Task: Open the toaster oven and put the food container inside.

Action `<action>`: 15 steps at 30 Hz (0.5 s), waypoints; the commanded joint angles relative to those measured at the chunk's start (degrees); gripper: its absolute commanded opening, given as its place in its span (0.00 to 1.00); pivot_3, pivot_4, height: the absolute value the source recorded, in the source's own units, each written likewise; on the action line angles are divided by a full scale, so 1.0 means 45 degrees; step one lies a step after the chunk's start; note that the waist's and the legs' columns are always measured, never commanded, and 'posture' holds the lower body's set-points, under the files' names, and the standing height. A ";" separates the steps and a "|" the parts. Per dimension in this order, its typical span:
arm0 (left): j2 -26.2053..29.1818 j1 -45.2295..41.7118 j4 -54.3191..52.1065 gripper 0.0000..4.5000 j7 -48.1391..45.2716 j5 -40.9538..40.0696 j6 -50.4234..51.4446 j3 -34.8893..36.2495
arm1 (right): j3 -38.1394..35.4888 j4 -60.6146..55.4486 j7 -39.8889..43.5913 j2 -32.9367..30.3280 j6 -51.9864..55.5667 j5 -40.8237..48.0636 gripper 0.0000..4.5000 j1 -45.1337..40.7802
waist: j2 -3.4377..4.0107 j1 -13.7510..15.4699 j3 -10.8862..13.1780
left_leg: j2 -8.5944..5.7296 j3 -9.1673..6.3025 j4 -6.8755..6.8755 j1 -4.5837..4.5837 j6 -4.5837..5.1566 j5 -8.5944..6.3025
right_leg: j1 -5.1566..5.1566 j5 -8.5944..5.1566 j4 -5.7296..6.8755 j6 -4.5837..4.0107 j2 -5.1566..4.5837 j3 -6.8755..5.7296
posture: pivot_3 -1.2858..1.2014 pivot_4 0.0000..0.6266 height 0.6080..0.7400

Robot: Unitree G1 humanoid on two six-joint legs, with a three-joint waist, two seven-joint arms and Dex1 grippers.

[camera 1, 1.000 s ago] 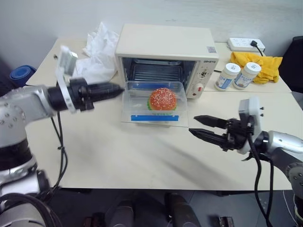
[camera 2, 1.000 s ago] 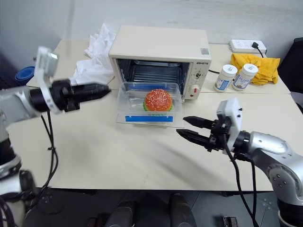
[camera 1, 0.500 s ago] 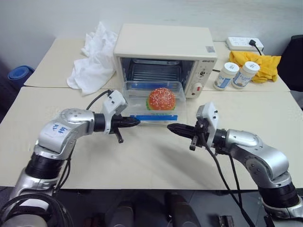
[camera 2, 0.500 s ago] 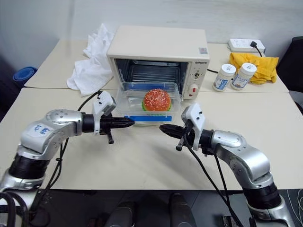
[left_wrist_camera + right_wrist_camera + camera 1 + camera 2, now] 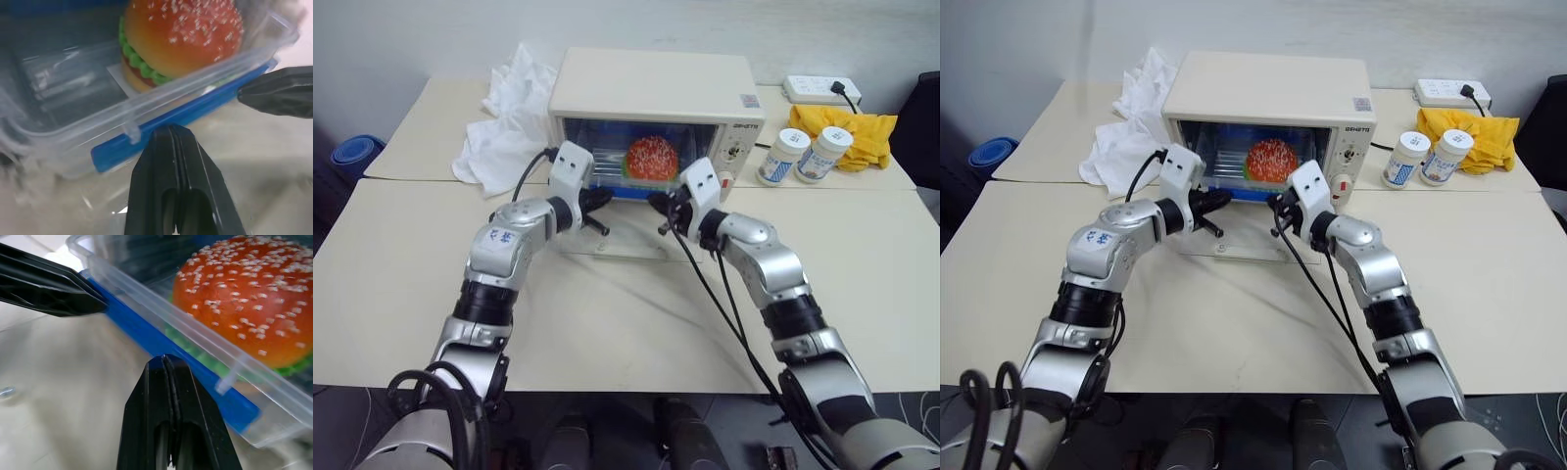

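Note:
The cream toaster oven point(image 5: 656, 83) stands at the back of the table with its glass door point(image 5: 607, 243) folded down flat. The clear food container point(image 5: 73, 98) with the sesame burger point(image 5: 651, 157) sits in the oven's opening, its near blue clip strip point(image 5: 146, 340) at the mouth. Over the lowered door, my left gripper point(image 5: 602, 199) is shut, and its tip point(image 5: 171, 131) touches that blue strip. My right gripper point(image 5: 656, 202) is shut as well, and its tip point(image 5: 164, 361) presses the same strip a little to the right. Neither gripper holds anything.
A crumpled white cloth point(image 5: 514, 108) lies left of the oven. Two white jars point(image 5: 788, 157) point(image 5: 827, 154), a yellow cloth point(image 5: 862, 132) and a power strip point(image 5: 819, 90) sit to its right. Off the table's left edge is a blue object point(image 5: 352, 155).
Both grippers closed and swung in from the sides to the container's near edge. They then moved forward, and the container went from the lowered door into the oven's opening.

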 commanded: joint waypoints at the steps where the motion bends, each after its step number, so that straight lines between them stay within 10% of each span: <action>1: -0.0369 -0.0873 0.1370 0.00 0.0516 0.0417 -0.1292 0.0507 | -0.0619 0.1216 -0.0324 0.0308 -0.1284 -0.0345 0.01 -0.0745 | 0.0000 -0.0008 0.0000 | 0.0000 0.0000 -0.0004 0.0000 0.0000 0.0000 | -0.0001 0.0000 0.0009 0.0000 0.0000 0.0000 | 0.52 0.24 1.00; 9: -0.0206 -0.0760 0.1671 0.00 -0.0610 -0.0320 -0.1381 0.1336 | -0.2195 -0.0585 0.0516 0.0397 0.0875 0.1666 0.01 0.0008 | 0.0002 -0.0079 -0.0001 | 0.0005 0.0016 -0.0021 -0.0049 -0.0080 0.0045 | -0.0077 0.0002 0.0044 0.0004 -0.0001 0.0001 | 0.52 0.24 1.00; 15: 0.3364 0.1507 -0.3798 0.09 -0.3970 -0.3337 0.1705 0.3171 | -0.3361 -0.8029 0.1203 -0.1892 0.6053 0.5073 0.00 0.3926 | 0.0006 -0.0133 -0.0002 | 0.0019 0.0007 -0.0008 -0.0219 -0.0092 0.0050 | -0.0253 0.0002 0.0078 0.0003 -0.0015 -0.0010 | 0.52 0.24 1.00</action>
